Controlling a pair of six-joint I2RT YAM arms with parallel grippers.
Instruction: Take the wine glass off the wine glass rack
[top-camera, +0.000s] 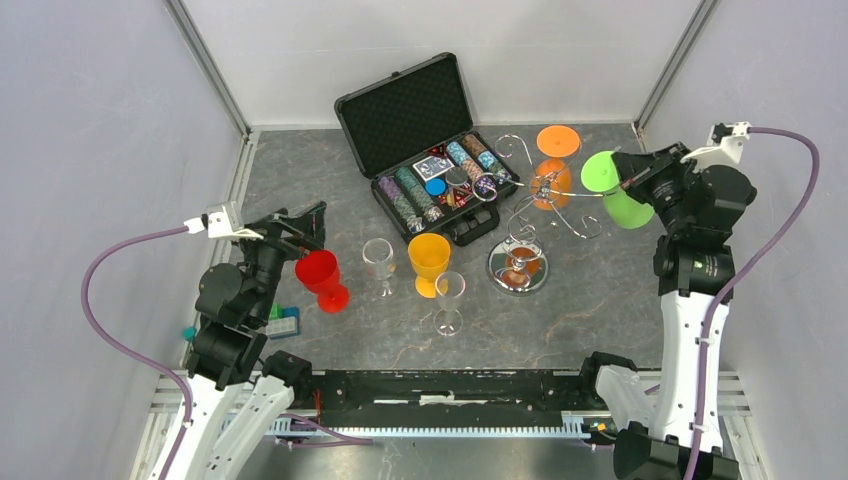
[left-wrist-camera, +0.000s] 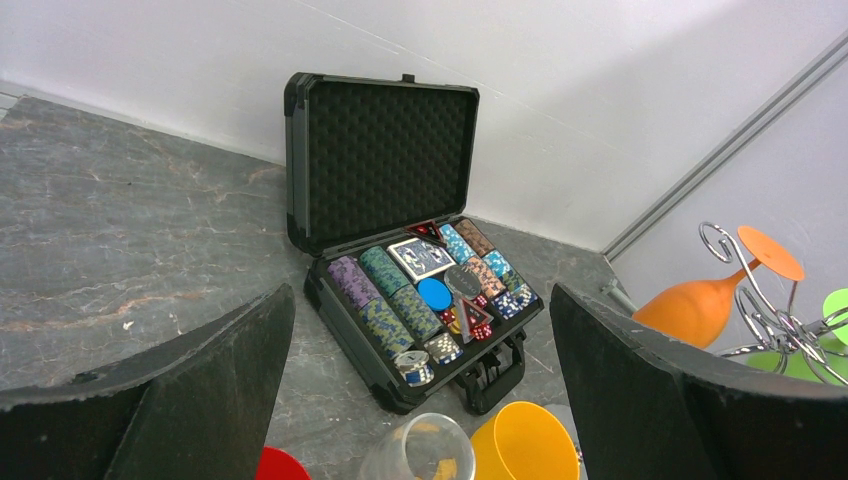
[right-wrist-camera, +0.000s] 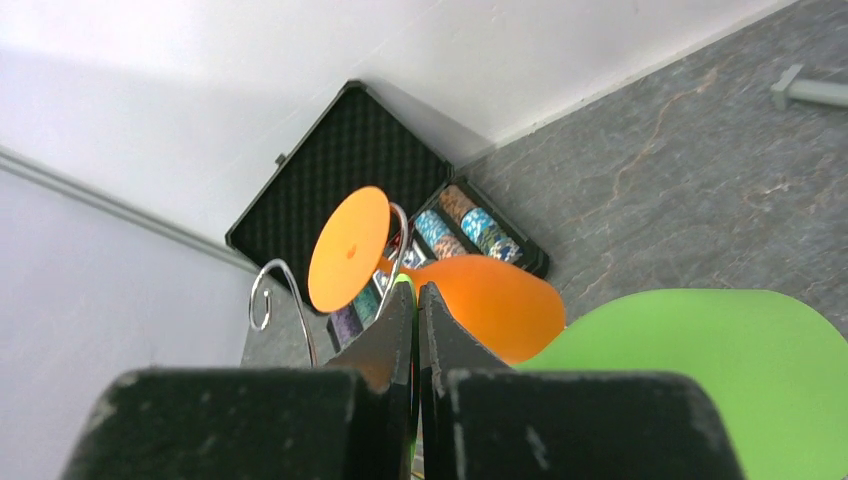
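The wine glass rack (top-camera: 517, 268) is a chrome wire stand on a mirrored disc base, right of centre. An orange wine glass (top-camera: 552, 172) hangs from one of its hooks. A green wine glass (top-camera: 612, 192) lies sideways in the air at the tip of the rack's right arm. My right gripper (top-camera: 634, 183) is shut on its stem. In the right wrist view a green sliver shows between the shut jaws of the right gripper (right-wrist-camera: 416, 292), beside the green bowl (right-wrist-camera: 700, 380), the orange glass (right-wrist-camera: 485, 305) and a curled hook (right-wrist-camera: 268, 290). My left gripper (top-camera: 303, 228) is open above a red glass (top-camera: 322, 278).
An open black chip case (top-camera: 420, 150) stands behind the rack. A clear glass (top-camera: 379, 262), a yellow glass (top-camera: 430, 260) and a second clear glass (top-camera: 449, 300) stand in mid-table. A small blue-green object (top-camera: 283, 321) lies near the left arm.
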